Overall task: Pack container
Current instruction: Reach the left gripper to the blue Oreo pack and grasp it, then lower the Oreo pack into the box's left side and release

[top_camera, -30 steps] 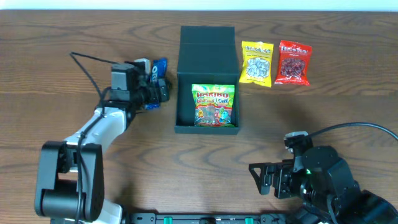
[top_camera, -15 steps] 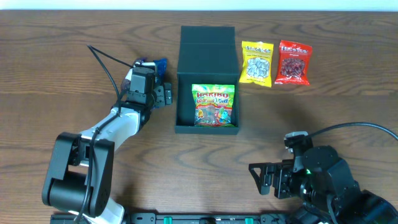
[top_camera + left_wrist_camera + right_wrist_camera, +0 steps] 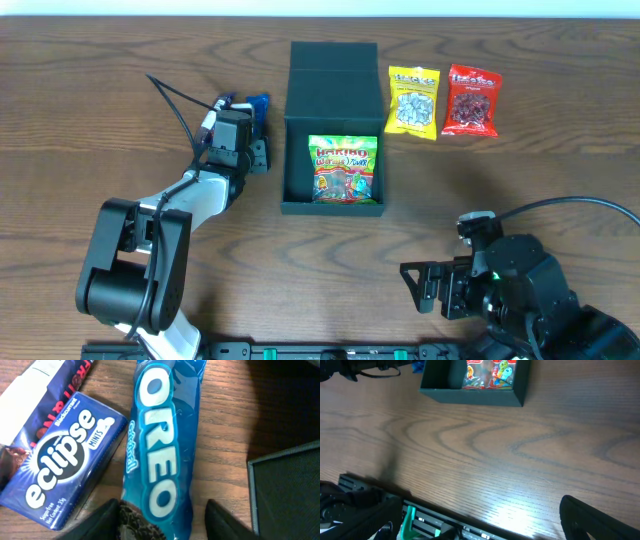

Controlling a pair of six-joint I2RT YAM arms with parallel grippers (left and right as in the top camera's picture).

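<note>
The container [image 3: 333, 70] is a dark teal-green box, open, lid flap at the back, with a colourful gummy packet [image 3: 343, 168] inside. Its corner shows in the left wrist view [image 3: 287, 490] and its front wall in the right wrist view [image 3: 470, 396]. My left gripper [image 3: 256, 150] hangs just left of the box. In the left wrist view it is open [image 3: 167, 520], one finger on each side of the near end of a blue Oreo packet [image 3: 162, 445]. My right gripper [image 3: 425, 285] is open and empty near the front edge, as the right wrist view [image 3: 480, 525] shows too.
A blue Eclipse mints box [image 3: 60, 465] lies left of the Oreo packet, with a dark red-lettered packet [image 3: 60, 390] behind it. A yellow snack packet [image 3: 413, 101] and a red one [image 3: 470, 100] lie right of the box.
My left arm has swung right toward the box and turned, so its gripper now sits over the snacks beside the box. The right arm has not moved.
</note>
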